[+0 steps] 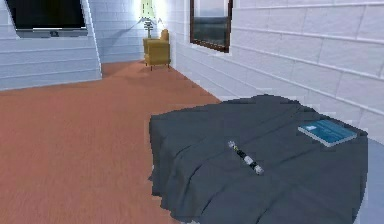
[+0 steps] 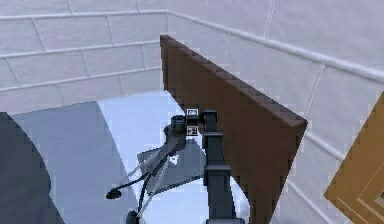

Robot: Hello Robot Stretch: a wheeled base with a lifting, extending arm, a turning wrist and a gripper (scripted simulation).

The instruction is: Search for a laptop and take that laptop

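Arm (image 2: 215, 182) above bed (image 2: 118, 120); tool (image 2: 172, 140) near what may be laptop (image 2: 168, 170).

You're looking at a room lit evenly and fairly brightly. In the forward view, the warmest spot is a lamp (image 1: 148, 20) glowing in the far corner, whitening the wall around it. The dark blanket (image 1: 260, 150) at near right carries soft shading in its folds. In the arm side view, the white wall (image 2: 80, 50) and pale sheet (image 2: 130, 115) look bright, the brown headboard (image 2: 235, 115) is flatly lit, and wall lines tilt toward the right edge.
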